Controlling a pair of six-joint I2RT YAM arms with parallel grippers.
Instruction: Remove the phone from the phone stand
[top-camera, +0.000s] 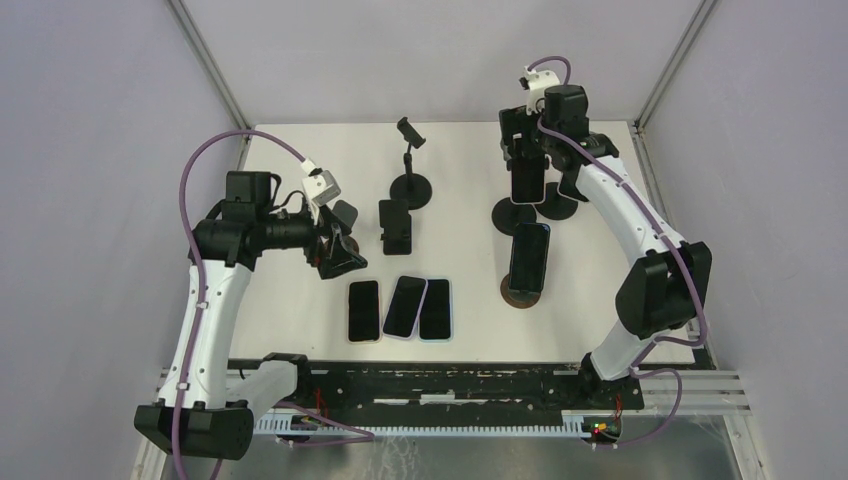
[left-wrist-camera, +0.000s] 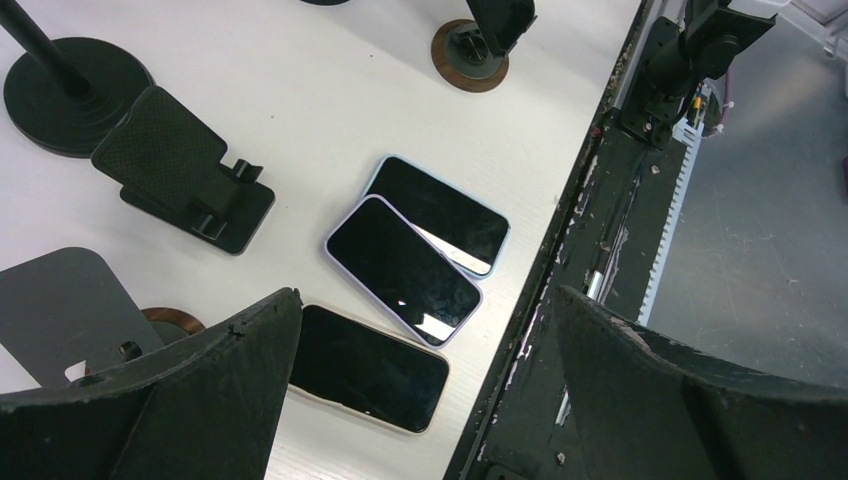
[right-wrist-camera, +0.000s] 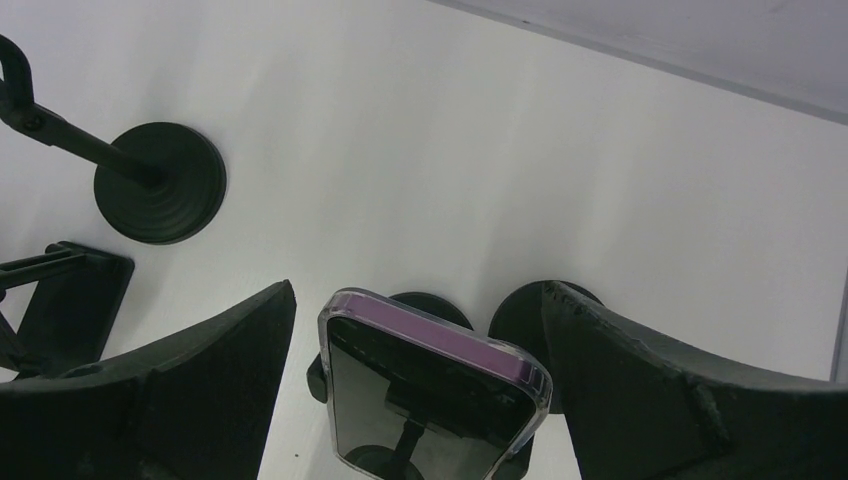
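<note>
A phone in a clear purple case (right-wrist-camera: 430, 390) stands upright in a black stand (top-camera: 513, 213) at the back right; it also shows in the top view (top-camera: 527, 180). My right gripper (right-wrist-camera: 417, 292) is open, with one finger on each side of the phone's top edge and a gap on both sides. A second phone (top-camera: 528, 255) leans on a stand with a brown round base (top-camera: 520, 292). My left gripper (left-wrist-camera: 425, 295) is open and empty above three phones lying flat (left-wrist-camera: 402, 270) near the table's front edge.
An empty clamp stand on a round black base (top-camera: 411, 188), an empty folding stand (top-camera: 396, 225) and a grey plate stand (left-wrist-camera: 60, 310) are at the middle and left. Another black round base (top-camera: 560, 207) sits beside the purple phone's stand. The table's front rail (left-wrist-camera: 600, 200) is close to the flat phones.
</note>
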